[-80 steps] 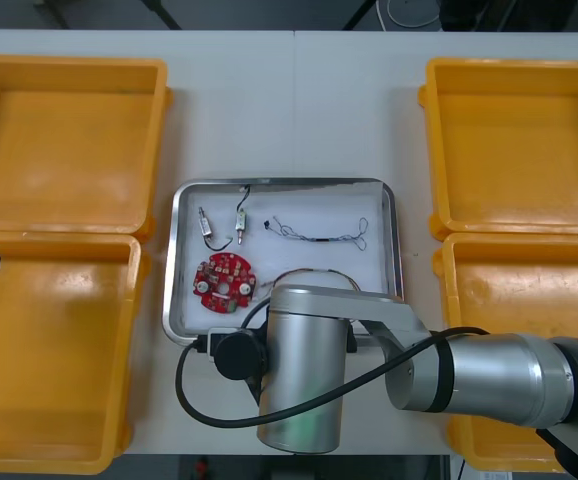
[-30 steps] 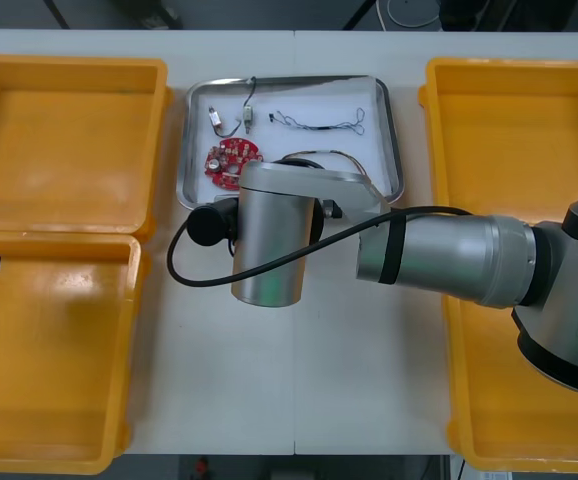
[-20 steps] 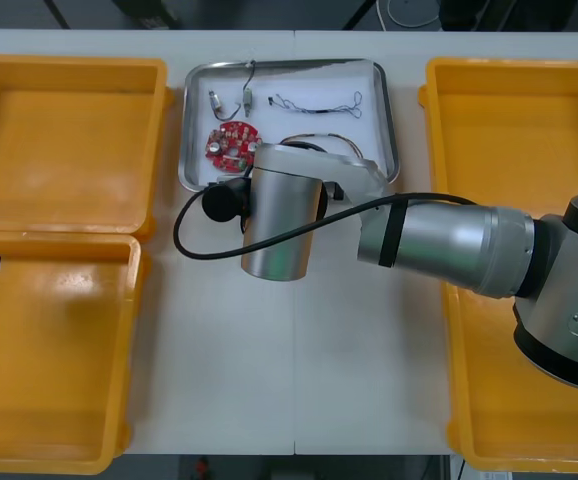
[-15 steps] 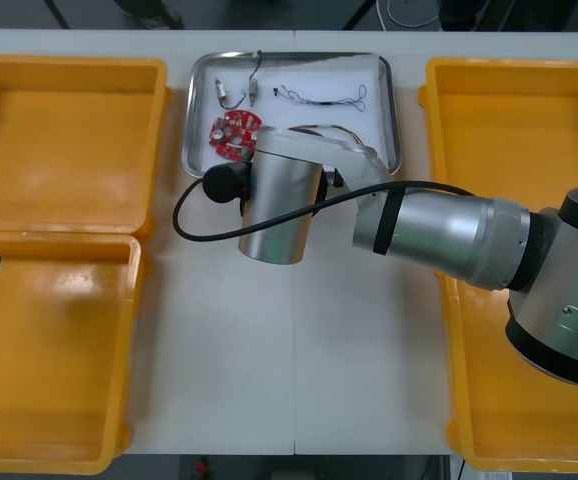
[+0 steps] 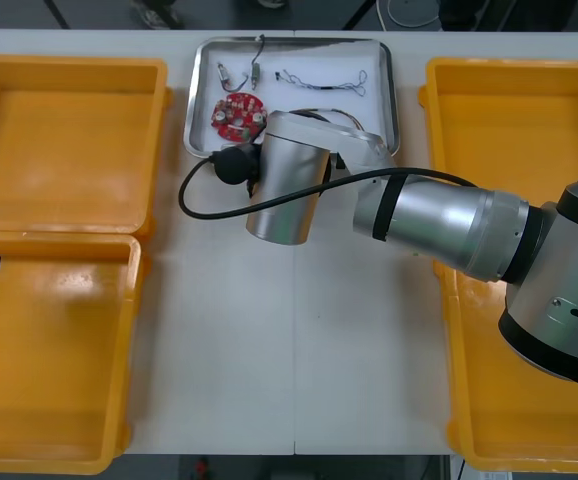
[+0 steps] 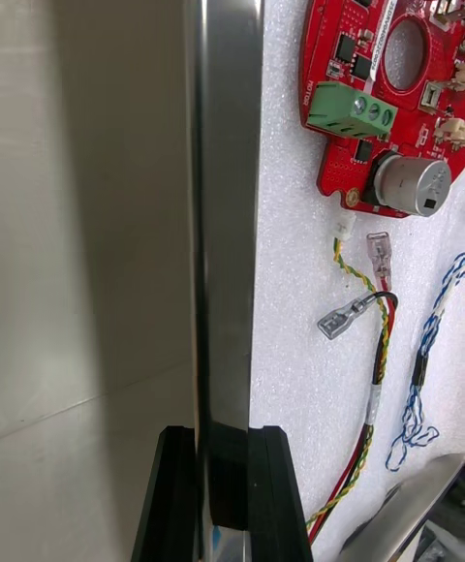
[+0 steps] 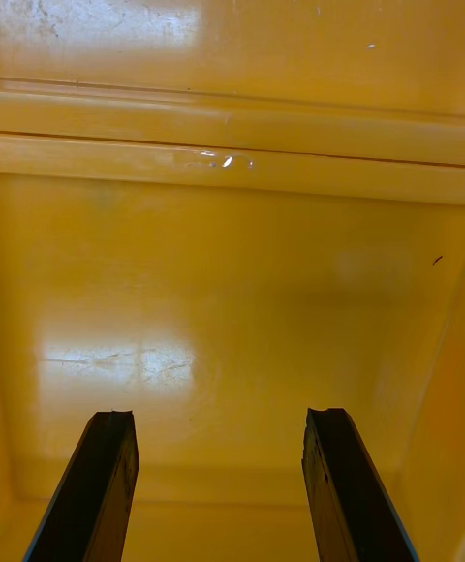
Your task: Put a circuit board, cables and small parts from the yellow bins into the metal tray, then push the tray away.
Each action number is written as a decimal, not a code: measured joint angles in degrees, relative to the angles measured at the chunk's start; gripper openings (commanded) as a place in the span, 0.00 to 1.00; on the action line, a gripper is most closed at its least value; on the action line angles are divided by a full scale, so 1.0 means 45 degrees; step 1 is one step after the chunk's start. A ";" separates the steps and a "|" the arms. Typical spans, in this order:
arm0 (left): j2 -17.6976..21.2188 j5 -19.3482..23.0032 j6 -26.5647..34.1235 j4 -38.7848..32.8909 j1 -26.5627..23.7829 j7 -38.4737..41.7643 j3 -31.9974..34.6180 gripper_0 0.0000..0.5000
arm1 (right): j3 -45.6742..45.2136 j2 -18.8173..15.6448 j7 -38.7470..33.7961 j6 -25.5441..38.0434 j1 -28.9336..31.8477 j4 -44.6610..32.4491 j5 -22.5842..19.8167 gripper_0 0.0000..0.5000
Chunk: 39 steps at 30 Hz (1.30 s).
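- Fingers of my right gripper (image 6: 223, 436) stand close together with the near rim of the shiny metal tray (image 6: 228, 184) caught between them, one finger outside on the light table (image 6: 87, 233), the other inside on the white lining.
- My right arm reaches across the table's middle to the metal tray (image 5: 393, 90), which sits at the far edge between the two far yellow plastic bins (image 5: 69, 140).
- Just beyond my inner finger lies the round red circuit board (image 6: 387, 68), flat on the lining with its green terminal block nearest the rim; from above, the board (image 5: 239, 115) is in the tray's near left part.
- A twisted red and yellow cable (image 6: 378, 378) runs beside that finger, and a twisted blue and white cable (image 6: 426, 368) lies just past it.
- Small metal parts (image 5: 229, 72) rest in the far left corner.
- My left gripper (image 7: 221, 417) hangs over a yellow bin's bare floor (image 7: 232, 281), fingers wide apart, holding nothing.
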 measured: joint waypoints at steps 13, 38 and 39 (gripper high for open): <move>0.0000 0.0000 0.0000 -0.0001 0.0000 0.0000 0.0000 1.00 | -0.0138 0.0064 0.0007 -0.0031 -0.0004 0.0463 0.0328 0.97; 0.0001 0.0003 -0.0003 -0.0007 0.0000 0.0000 0.0004 1.00 | -0.5206 0.0144 0.0002 0.9107 0.3828 -0.9212 -0.0272 1.00; 0.0001 0.0003 -0.0003 -0.0007 0.0000 0.0000 0.0005 1.00 | -0.5358 0.0112 0.0001 0.9108 0.4039 -0.9636 -0.0299 1.00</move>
